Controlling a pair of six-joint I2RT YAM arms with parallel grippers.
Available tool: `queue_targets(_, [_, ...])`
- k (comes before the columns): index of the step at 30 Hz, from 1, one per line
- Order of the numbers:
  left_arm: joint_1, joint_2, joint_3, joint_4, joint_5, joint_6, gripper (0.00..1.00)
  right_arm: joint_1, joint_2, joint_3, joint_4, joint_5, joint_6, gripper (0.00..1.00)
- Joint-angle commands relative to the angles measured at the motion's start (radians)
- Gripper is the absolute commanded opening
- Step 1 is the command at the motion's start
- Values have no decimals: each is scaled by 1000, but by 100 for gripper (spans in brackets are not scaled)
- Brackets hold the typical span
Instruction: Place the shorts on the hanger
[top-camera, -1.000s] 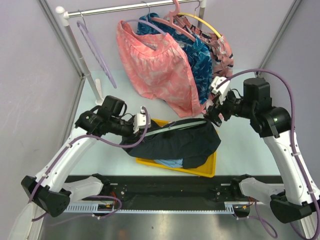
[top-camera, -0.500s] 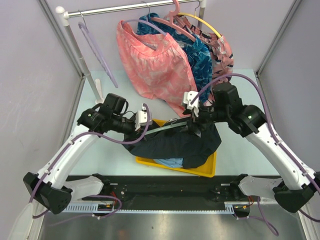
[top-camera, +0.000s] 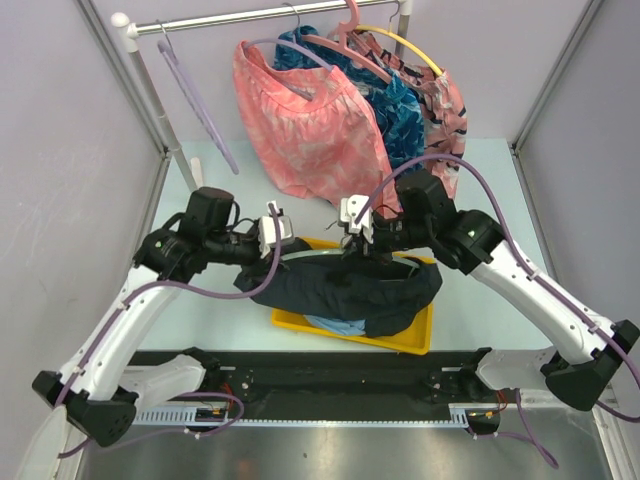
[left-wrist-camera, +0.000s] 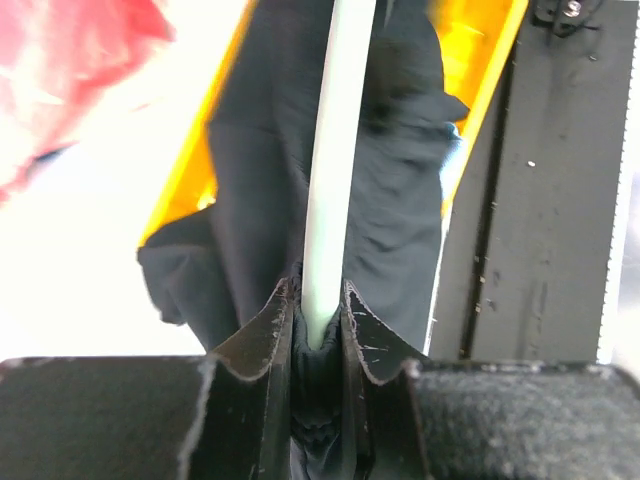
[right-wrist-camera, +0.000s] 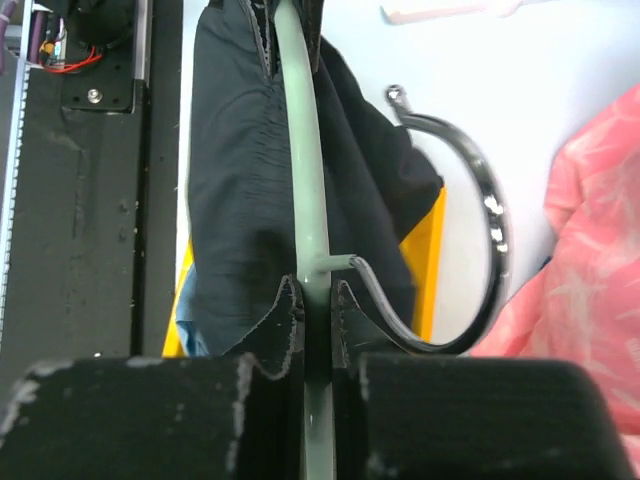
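The left gripper (left-wrist-camera: 318, 300) and the right gripper (right-wrist-camera: 318, 295), we find, are both clamped on the bar of the hanger (right-wrist-camera: 300, 130), the right beside its metal hook (right-wrist-camera: 480, 220), with the shorts (top-camera: 350, 285) below that bar above the yellow tray (top-camera: 412, 338) by the table's (top-camera: 480, 160) near edge

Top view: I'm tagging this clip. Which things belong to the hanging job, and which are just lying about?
Job: black shorts, mint-green hanger, left gripper, right gripper.
Lying about: yellow tray, light blue garment, pink patterned shorts, lavender hanger.
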Motion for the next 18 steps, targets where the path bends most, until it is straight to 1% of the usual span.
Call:
queue_targets(1, [-6, -69, 34, 186, -1, -106, 9, 3, -27, 10, 81, 70, 31, 0])
queue_targets(4, [-5, -90, 34, 213, -67, -115, 15, -11, -58, 16, 64, 69, 72, 0])
queue_targets(5, [-3, -95, 30, 222, -115, -118, 17, -17, -69, 19, 55, 69, 96, 0])
queue_targets(6, [-3, -101, 29, 226, -133, -118, 21, -26, -73, 20, 49, 72, 112, 0])
queue_targets(9, [15, -108, 18, 200, -175, -89, 24, -83, -93, 25, 15, 67, 139, 0])
queue_targets(11, [53, -119, 1, 183, -167, -87, 32, -126, -104, 29, -14, 56, 137, 0])
queue_targets(13, [73, -124, -5, 170, -152, -83, 39, -141, -122, 31, -40, 53, 123, 0])
queue_targets(15, [99, -119, -3, 155, -140, -78, 41, -151, -132, 34, -62, 56, 110, 0])
queue_targets(16, [109, -116, 3, 149, -124, -77, 44, -154, -135, 34, -77, 62, 95, 0])
queue_targets(18, [136, -110, 24, 140, -97, -75, 46, -157, -135, 37, -80, 69, 94, 0])
